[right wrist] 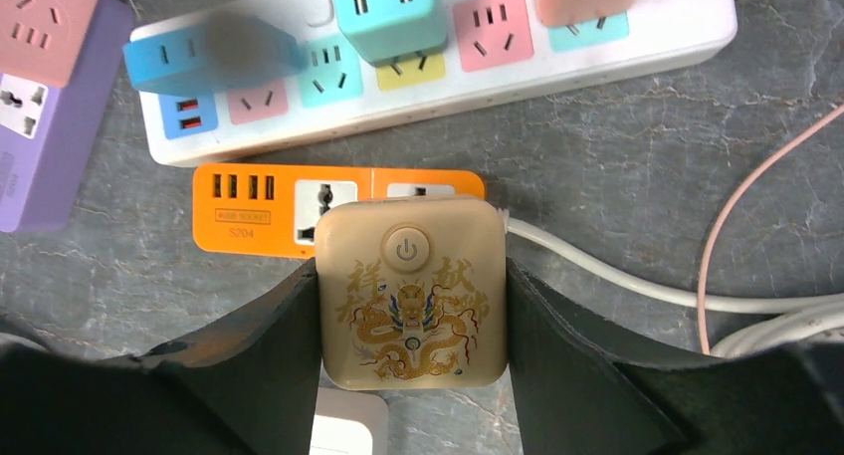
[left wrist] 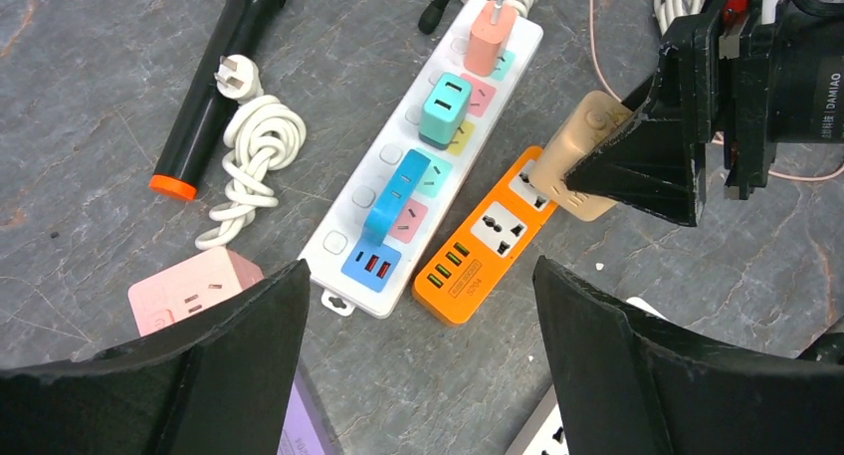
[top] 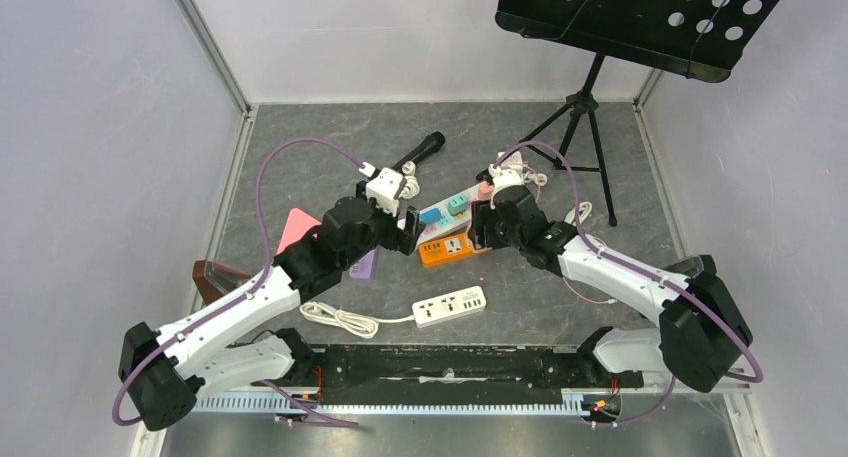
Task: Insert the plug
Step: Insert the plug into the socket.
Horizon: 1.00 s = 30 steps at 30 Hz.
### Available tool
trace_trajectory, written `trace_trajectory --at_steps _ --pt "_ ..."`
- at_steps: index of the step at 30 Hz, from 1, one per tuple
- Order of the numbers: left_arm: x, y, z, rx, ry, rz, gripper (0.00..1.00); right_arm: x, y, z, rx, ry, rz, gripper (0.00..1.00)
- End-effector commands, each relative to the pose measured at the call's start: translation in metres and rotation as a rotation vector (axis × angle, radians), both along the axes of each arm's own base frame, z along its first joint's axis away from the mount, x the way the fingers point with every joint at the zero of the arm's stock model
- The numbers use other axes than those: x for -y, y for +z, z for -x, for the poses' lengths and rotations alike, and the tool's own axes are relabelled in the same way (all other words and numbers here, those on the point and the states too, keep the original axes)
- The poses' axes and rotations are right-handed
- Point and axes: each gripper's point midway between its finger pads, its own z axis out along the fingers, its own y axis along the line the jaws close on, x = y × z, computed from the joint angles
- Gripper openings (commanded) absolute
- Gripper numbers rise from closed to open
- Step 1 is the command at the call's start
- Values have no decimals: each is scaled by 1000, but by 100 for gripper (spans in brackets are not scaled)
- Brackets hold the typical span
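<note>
Your right claw (right wrist: 412, 306) is clenched on the beige plug (right wrist: 410, 266), held tilted at the end socket of the orange strip (right wrist: 249, 221); seating cannot be confirmed. Your left claw (left wrist: 420, 271) hangs released above the bench (left wrist: 697, 276)

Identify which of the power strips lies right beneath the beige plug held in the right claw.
The short orange strip, beside the long white pastel-socket strip; the beige plug in the right claw sits over one end of it alone.

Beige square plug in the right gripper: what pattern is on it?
The beige square plug bears a gold dragon; right wrist view.
</note>
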Motion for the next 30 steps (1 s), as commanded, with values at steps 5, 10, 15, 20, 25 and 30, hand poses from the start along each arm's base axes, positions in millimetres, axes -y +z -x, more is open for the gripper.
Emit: trace_trajectory --at_steps 5,10,15,20,25,30 --pt "-7 14 -2 26 45 52 89 -20 21 -25 76 -11 -80 0" --pt "-10 15 -3 36 52 50 90 -18 11 -27 52 -26 -57 0" --pt "-10 14 -3 36 56 45 90 -18 -3 -26 16 -24 -25 0" --pt "-11 14 -4 40 58 42 90 -15 -14 -17 -39 11 28 0" --pt "-13 14 -5 44 67 33 90 -12 -28 -6 -99 76 101 0" --pt "-13 14 -6 47 69 31 90 -3 -45 4 -123 119 191 0"
